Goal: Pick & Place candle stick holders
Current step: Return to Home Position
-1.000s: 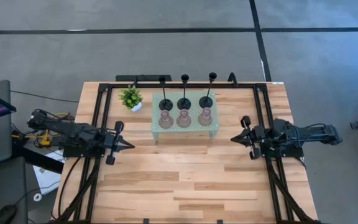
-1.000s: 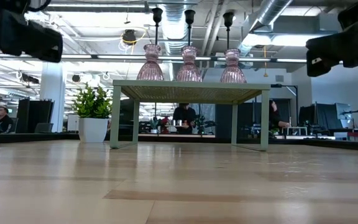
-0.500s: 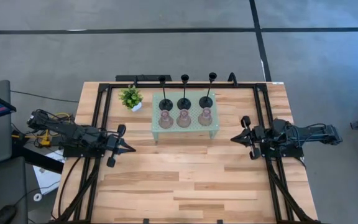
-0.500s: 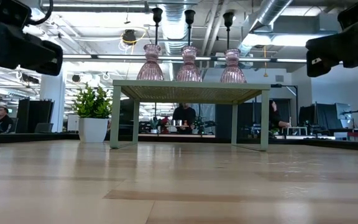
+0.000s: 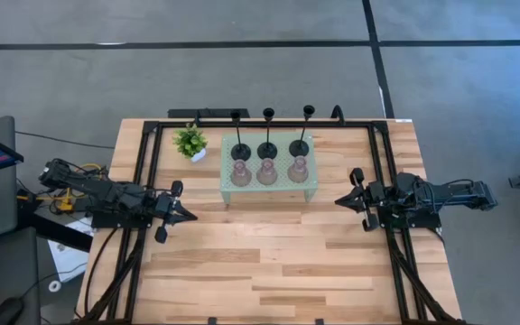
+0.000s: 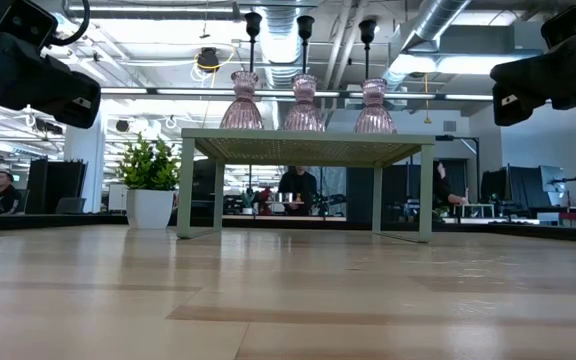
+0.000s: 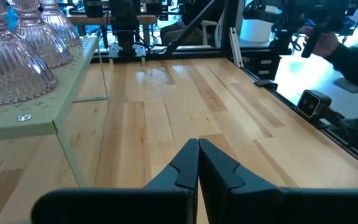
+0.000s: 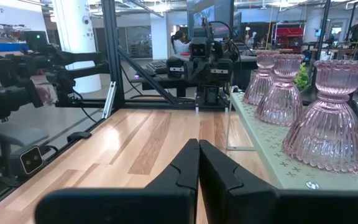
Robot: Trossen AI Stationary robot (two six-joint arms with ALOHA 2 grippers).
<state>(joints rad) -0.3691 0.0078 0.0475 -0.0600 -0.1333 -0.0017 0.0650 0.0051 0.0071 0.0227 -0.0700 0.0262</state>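
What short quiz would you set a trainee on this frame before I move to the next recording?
1. True or false: all three pink glass holders stand on the mint-green stand.
2. Where is the potted plant? A) on the stand B) on the table beside the stand C) held in a hand
3. Fill in: the left hand and right hand are both ____.
Key: 1 true; 2 B; 3 shut, holding nothing.
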